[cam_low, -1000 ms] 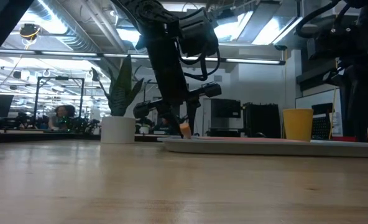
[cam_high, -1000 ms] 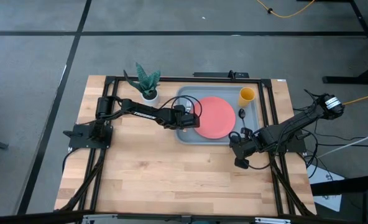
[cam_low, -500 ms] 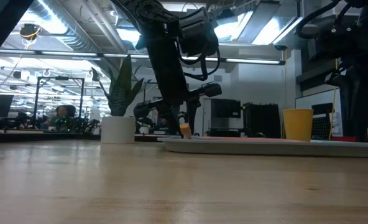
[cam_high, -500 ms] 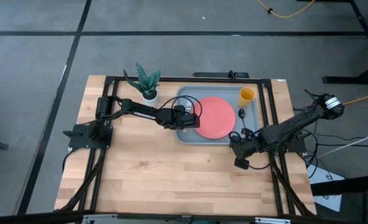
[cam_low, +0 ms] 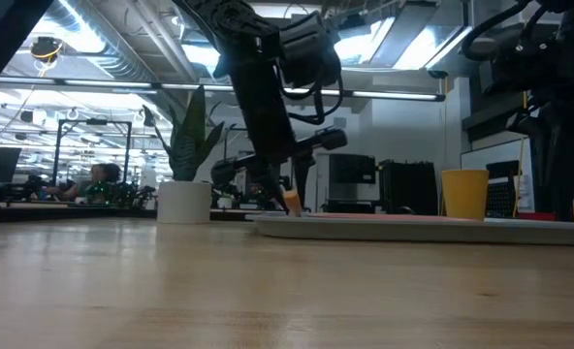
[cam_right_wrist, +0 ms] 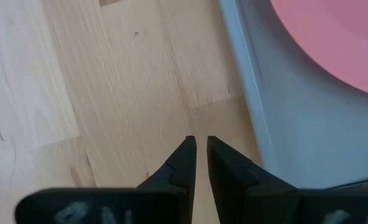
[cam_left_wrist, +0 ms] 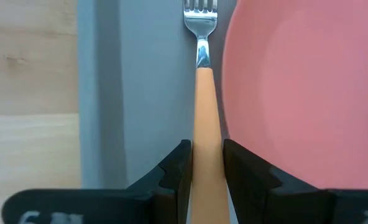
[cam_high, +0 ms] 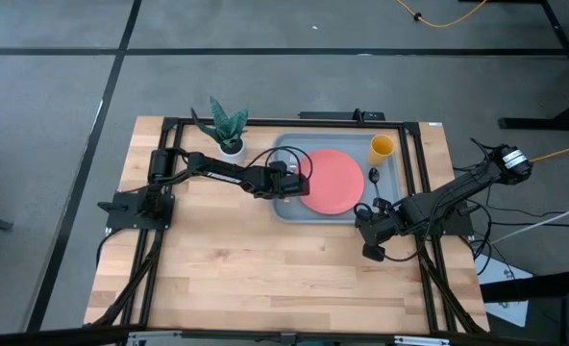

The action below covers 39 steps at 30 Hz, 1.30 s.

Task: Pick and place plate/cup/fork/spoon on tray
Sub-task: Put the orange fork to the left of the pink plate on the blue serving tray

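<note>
The light blue-grey tray (cam_high: 286, 208) lies at the table's far middle. On it are the coral-red plate (cam_high: 334, 181), the yellow cup (cam_high: 382, 147) at its far right corner and the dark spoon (cam_high: 373, 176) to the right of the plate. My left gripper (cam_high: 293, 184) is over the tray's left part, shut on the tan-handled fork (cam_left_wrist: 202, 74). The fork lies between the tray's left rim (cam_left_wrist: 87, 93) and the plate (cam_left_wrist: 296, 93). My right gripper (cam_right_wrist: 201, 146) is shut and empty over the wood, beside the tray's near right corner (cam_right_wrist: 308, 137). My left gripper pinches the fork's tan handle (cam_left_wrist: 207, 134) between its two fingers, about halfway along the handle. The fingers come from above and lie across the fork. The tines (cam_left_wrist: 199, 11) point away past the fingertips, close beside the plate's edge. Whether the fork rests on the tray floor, I cannot tell.
A small white pot with a green plant (cam_high: 231, 144) stands on the table to the left of the tray's far end. Bare wood fills the table's near half. A black frame runs along the table's edges. My right arm (cam_high: 438, 204) reaches in from the right edge.
</note>
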Each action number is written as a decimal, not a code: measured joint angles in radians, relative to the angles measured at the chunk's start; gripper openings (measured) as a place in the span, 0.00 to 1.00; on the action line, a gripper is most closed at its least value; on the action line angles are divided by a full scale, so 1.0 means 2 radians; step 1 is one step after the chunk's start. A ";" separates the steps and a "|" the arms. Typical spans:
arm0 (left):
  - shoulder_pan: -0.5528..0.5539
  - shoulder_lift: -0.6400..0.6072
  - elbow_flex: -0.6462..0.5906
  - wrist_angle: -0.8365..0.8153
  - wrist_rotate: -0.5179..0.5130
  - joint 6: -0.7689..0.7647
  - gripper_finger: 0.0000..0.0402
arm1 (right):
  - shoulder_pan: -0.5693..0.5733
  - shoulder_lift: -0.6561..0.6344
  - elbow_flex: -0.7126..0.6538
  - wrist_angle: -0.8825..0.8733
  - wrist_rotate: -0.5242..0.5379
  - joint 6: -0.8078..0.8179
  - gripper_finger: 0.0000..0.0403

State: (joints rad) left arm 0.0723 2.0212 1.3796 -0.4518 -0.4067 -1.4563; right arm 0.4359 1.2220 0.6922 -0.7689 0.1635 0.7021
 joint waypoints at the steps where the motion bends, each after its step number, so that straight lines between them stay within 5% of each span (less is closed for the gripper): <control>1: 0.000 0.000 0.000 -0.002 -0.001 0.000 0.22 | 0.000 0.000 0.000 0.000 0.000 0.000 0.11; 39: -0.003 0.000 0.000 -0.034 -0.042 -0.054 0.22 | 0.000 0.000 0.000 0.000 0.000 0.000 0.11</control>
State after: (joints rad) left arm 0.0666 2.0212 1.3796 -0.5194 -0.4908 -1.5635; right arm 0.4358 1.2218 0.6922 -0.7681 0.1642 0.7023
